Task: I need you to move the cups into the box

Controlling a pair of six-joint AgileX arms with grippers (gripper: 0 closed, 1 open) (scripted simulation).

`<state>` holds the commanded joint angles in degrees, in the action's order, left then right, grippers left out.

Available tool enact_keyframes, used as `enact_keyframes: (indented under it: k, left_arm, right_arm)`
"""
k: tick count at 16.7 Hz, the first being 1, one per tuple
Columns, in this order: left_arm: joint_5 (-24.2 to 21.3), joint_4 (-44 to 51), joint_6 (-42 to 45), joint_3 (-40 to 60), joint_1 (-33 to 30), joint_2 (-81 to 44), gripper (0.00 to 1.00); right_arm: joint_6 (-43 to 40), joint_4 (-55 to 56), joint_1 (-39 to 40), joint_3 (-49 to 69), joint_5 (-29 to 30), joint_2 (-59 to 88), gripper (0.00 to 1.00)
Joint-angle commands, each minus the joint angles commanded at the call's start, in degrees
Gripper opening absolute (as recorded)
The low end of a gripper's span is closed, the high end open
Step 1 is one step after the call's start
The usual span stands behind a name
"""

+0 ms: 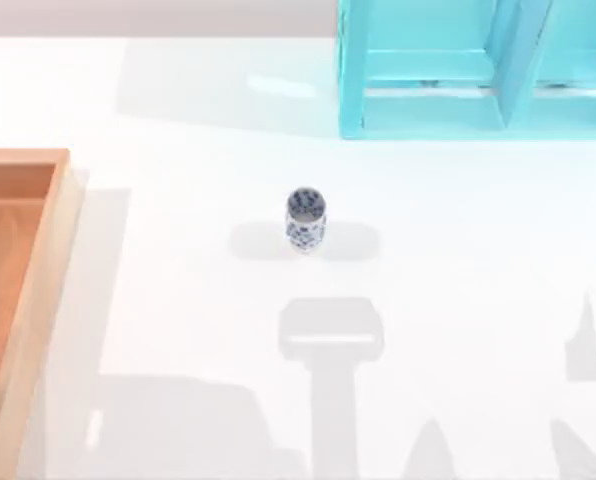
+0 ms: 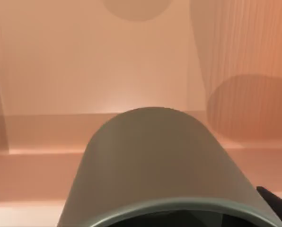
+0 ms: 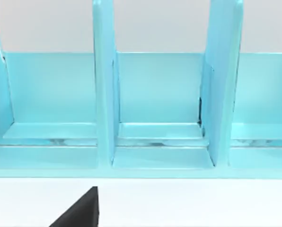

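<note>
The small white cup [image 1: 305, 221] with its blue flower pattern stands upright near the middle of the desk [image 1: 178, 300], well apart from the wooden box [image 1: 53, 250] at the left edge and from the turquoise shelf [image 1: 428, 110] at the back. It looks like glazed china: stiff, light, probably slick, and narrow enough to tip if nudged from one side. I'd take it across the body, a little above the middle, with fingers on opposite sides, and lift straight up.

The grey cup [image 2: 155, 161] sits right under the left wrist camera, its rim close to the lens, with the orange-brown floor of the box [image 2: 60, 71] beyond it. It seems to be carried by the left hand over or inside the box, though I cannot tell whether the fingers are pinching it. It is wider and plain, likely a bit heavier, and would be best held by its wall near the rim.

The right arm faces the shelf [image 3: 155, 94], a dark finger [image 3: 82, 210] showing at the edge; whether the right hand is spread or closed I cannot tell.
</note>
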<state>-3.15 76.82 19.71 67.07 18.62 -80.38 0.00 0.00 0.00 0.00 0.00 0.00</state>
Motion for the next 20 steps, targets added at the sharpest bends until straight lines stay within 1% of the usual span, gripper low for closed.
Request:
enact_keyframes:
  k: [5,10,20]
  left_arm:
    - [-0.08,-9.73,1.17,-9.03,1.25,-0.86,0.0]
    - [-0.11,-10.54,1.3,-9.84,1.37,-0.94,0.0]
    - [-0.11,-10.54,1.3,-9.84,1.37,-0.94,0.75]
  right_arm:
    - [0.0,0.0,0.0,0.0,0.0,0.0,1.0]
    - [0.0,0.0,0.0,0.0,0.0,0.0,1.0]
    - [0.0,0.0,0.0,0.0,0.0,0.0,1.0]
